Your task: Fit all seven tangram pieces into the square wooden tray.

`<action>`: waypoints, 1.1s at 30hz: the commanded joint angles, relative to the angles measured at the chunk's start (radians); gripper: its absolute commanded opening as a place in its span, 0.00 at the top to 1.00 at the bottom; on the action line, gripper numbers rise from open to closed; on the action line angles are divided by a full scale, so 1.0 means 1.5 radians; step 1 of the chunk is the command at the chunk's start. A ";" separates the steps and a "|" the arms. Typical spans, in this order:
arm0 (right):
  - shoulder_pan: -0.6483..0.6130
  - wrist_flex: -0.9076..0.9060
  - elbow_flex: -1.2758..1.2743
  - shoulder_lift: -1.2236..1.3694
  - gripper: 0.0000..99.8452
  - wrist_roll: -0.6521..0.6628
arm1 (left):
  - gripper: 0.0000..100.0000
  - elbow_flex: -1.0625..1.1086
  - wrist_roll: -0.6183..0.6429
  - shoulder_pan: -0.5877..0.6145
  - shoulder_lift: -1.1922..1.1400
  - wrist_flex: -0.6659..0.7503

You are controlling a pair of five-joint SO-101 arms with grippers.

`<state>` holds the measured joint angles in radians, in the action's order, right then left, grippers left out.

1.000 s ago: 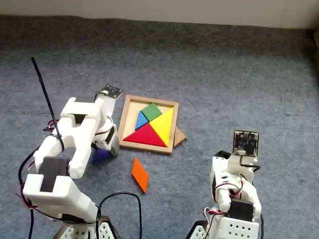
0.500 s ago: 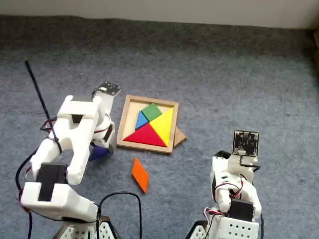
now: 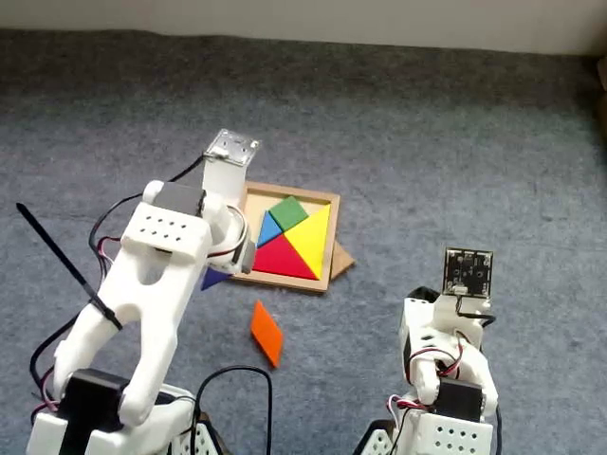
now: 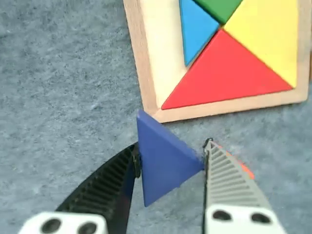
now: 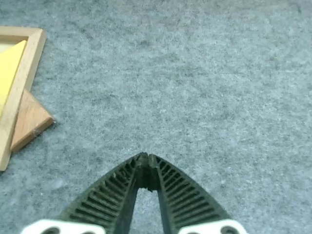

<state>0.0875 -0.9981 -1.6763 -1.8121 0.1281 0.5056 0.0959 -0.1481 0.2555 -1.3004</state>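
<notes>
Overhead, a gray carpet (image 3: 455, 142) covers the table where two white arms work. The left arm (image 3: 161, 284) stretches forward to the left side of the square wooden tray (image 3: 294, 191), while the right arm (image 3: 446, 379) sits folded near its base, well apart from the tray. Inside the tray, a red triangle (image 3: 280, 256) and a yellow triangle (image 3: 311, 237) lie edge to edge, and a bare strip of tray floor (image 4: 163, 53) runs along the left wall. The left gripper (image 4: 170, 148) pinches a dark blue triangle (image 4: 163, 158) between its two fingers, one on each side. It is held just outside the tray, with one tip at the frame near the corner by the red triangle. An orange parallelogram (image 3: 266, 332) lies on the carpet near the tray's front edge. A wood-coloured triangle (image 5: 29, 122) rests against the tray's right outer edge. A green square (image 3: 288, 211) and a light blue triangle (image 3: 268, 229) sit above the two large triangles. The right gripper (image 5: 146, 158) points at bare carpet, its fingers pressed together at the tips.
</notes>
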 commanded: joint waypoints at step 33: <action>0.009 0.003 -0.096 -0.003 0.98 -0.001 | 0.99 0.137 0.409 -0.099 0.027 0.505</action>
<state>0.0875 -0.9981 -1.6763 -1.8121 0.1281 0.7081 0.5700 -0.3153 0.2555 -0.5992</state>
